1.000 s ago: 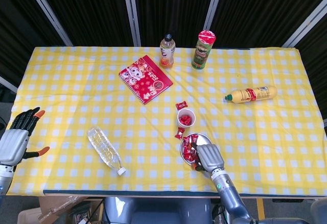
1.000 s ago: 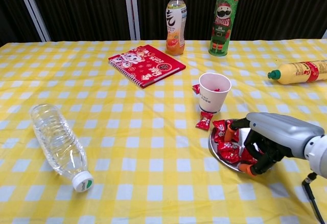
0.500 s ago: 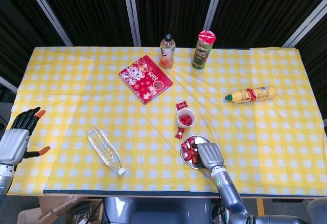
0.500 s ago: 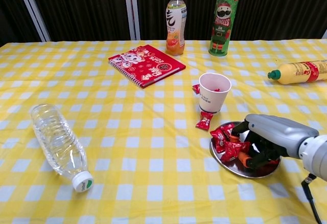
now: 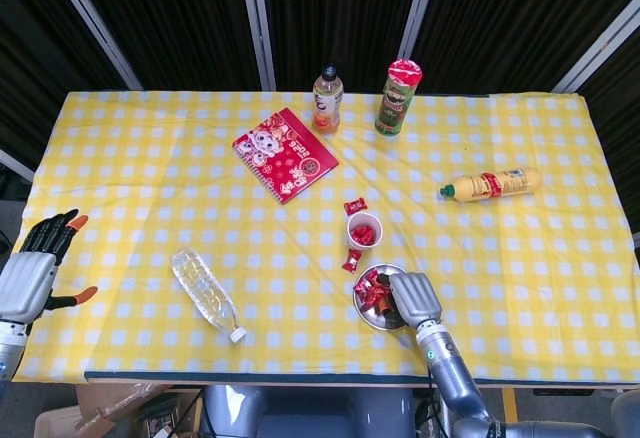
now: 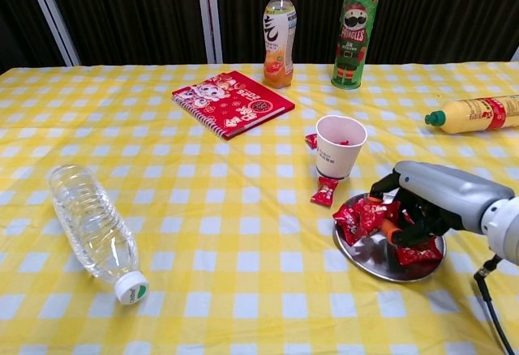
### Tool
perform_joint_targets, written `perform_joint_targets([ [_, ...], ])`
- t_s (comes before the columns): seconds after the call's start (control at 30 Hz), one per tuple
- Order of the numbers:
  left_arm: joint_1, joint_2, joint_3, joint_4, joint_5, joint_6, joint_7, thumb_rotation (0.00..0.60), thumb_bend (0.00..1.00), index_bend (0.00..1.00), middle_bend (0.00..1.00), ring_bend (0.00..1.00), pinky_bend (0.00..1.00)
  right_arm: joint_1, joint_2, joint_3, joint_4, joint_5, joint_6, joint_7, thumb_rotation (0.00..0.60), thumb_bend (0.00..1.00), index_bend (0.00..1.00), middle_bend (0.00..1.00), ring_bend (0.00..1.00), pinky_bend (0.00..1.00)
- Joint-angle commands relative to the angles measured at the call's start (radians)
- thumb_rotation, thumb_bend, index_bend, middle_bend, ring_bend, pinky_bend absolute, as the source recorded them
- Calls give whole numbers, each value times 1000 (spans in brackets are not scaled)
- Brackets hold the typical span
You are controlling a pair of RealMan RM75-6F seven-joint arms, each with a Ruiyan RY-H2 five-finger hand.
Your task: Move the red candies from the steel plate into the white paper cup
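The steel plate [image 6: 371, 256] [image 5: 366, 305] lies near the front edge with several red candies [image 6: 418, 254] in it. My right hand [image 6: 426, 199] [image 5: 415, 298] is low over the plate, fingers curled around a clump of red candies [image 6: 364, 215] near its middle. Just behind the plate stands the white paper cup [image 6: 340, 146] [image 5: 364, 230], upright, with red candies inside. Two loose candies lie on the cloth, one [image 6: 325, 191] in front of the cup and one [image 6: 311, 139] behind it. My left hand [image 5: 30, 273] hovers at the table's far left edge, fingers spread, holding nothing.
A clear plastic bottle [image 6: 93, 229] lies on its side at the front left. A red notebook [image 6: 232, 102], an orange drink bottle [image 6: 279, 24] and a green Pringles can [image 6: 354, 24] stand at the back. A yellow squeeze bottle [image 6: 477, 114] lies at the right.
My right hand has barely moved over the plate. The left hand stayed put.
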Motion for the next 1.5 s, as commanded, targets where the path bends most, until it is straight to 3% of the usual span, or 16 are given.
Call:
perform_joint_targets([
  [0.03,0,0,0,1,-1,0,0,600,74,0,0,0,0,-1,32,22,-38,-7,19,-1,600,633,566,805,810,922],
  [0.43,-1,0,-1,-3,-2,-2,3,600,74,0,0,0,0,38,130,143,-131,29,54,-25,600,635,567,805,810,922],
  [0.8,-5,0,-5,-4,-13,-11,2,600,74,0,0,0,0,134,92,227,-12,120,12,-60,600,636,566,805,810,921],
  [1.33,-7,4,-6,-7,-23,-23,-3,600,74,0,0,0,0,192,8,212,160,166,-45,-40,600,634,562,805,810,922],
  [1.5,-7,5,-6,-8,-24,-24,-2,600,74,0,0,0,0,196,-5,201,180,162,-47,-32,600,635,492,805,810,921],
])
